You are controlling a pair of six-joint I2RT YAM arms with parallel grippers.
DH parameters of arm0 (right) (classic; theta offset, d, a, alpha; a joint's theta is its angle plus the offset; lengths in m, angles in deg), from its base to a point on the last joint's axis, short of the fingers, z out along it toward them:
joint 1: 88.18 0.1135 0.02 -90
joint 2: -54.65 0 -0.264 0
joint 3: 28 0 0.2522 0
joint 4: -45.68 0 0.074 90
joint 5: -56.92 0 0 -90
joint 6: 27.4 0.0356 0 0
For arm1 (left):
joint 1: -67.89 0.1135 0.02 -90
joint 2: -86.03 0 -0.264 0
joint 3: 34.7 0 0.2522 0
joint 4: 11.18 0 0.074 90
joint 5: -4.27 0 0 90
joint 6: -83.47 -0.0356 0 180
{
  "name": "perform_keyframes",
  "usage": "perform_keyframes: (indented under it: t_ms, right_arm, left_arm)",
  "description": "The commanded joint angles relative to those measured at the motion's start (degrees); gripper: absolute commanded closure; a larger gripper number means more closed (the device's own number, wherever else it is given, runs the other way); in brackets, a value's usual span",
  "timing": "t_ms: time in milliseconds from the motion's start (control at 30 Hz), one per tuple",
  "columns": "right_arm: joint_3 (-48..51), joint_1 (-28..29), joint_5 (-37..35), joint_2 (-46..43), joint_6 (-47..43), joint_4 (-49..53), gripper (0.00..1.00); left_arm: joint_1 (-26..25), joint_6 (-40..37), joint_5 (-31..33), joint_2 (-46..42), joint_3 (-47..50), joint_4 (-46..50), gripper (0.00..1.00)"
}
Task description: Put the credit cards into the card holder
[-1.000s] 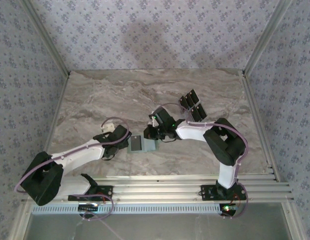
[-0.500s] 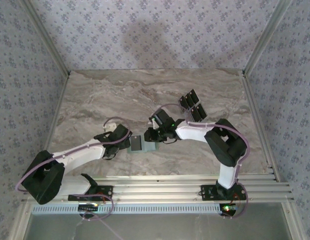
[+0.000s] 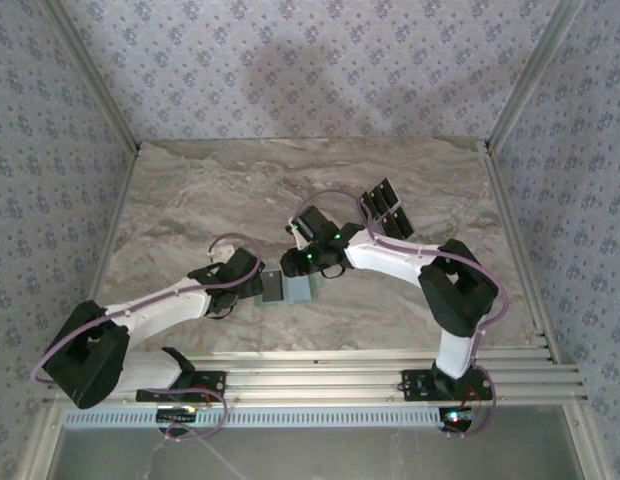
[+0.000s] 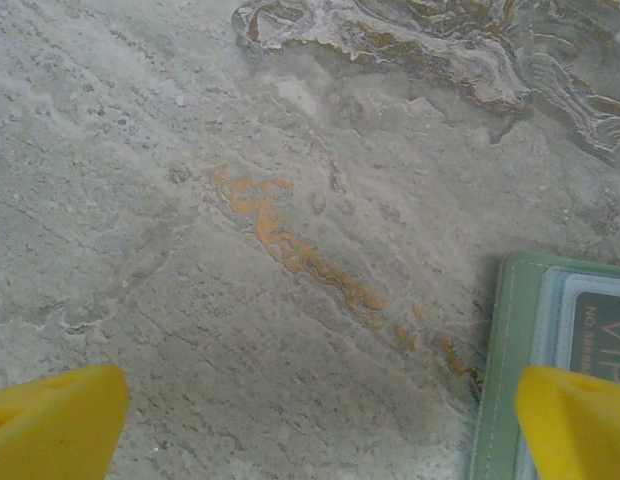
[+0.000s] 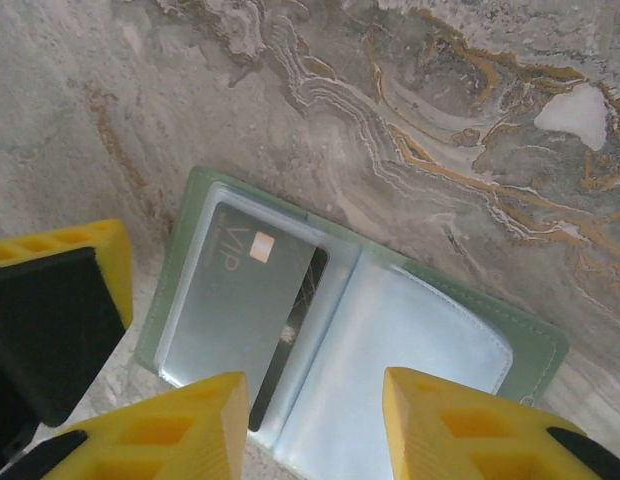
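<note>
The sage-green card holder (image 5: 530,345) lies open on the marble, showing two clear pockets. A black credit card (image 5: 252,305) marked VIP sits mostly inside its left pocket, with one dark edge sticking out toward the fold. My right gripper (image 5: 315,420) hovers open just above the holder with nothing between its fingers. My left gripper (image 4: 315,430) is open too, low over the marble, its right fingertip (image 4: 580,420) over the holder's left edge (image 4: 500,360). From above, the holder (image 3: 300,290) lies between the left gripper (image 3: 254,284) and the right gripper (image 3: 293,263). Several more black cards (image 3: 383,210) lie at the back right.
The marble tabletop (image 3: 190,200) is bounded by patterned walls on three sides and an aluminium rail (image 3: 320,375) along the near edge. The right forearm (image 3: 385,258) stretches between the holder and the spare cards.
The right gripper has risen a little, now over the holder's far side. The card has slid deeper into the left pocket. The left arm has barely moved.
</note>
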Motion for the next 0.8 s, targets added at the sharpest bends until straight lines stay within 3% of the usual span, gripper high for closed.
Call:
perform_keyframes:
  t_ms: [0,433,767]
  right_arm:
    - [-1.7,0.2,-2.5,2.6,-2.7,4.7,0.58]
    - [-1.3,-0.3,-3.5,5.5,-3.2,5.0,0.58]
    - [1.0,-1.6,5.9,7.4,1.7,0.8,0.57]
  left_arm:
    - [-0.2,-0.8,-0.4,-0.4,-0.1,-0.4,0.0]
    - [-0.3,-1.2,-0.8,0.5,-0.2,-1.1,0.01]
    - [-1.3,-2.5,-1.3,0.4,-1.3,-1.2,0.01]
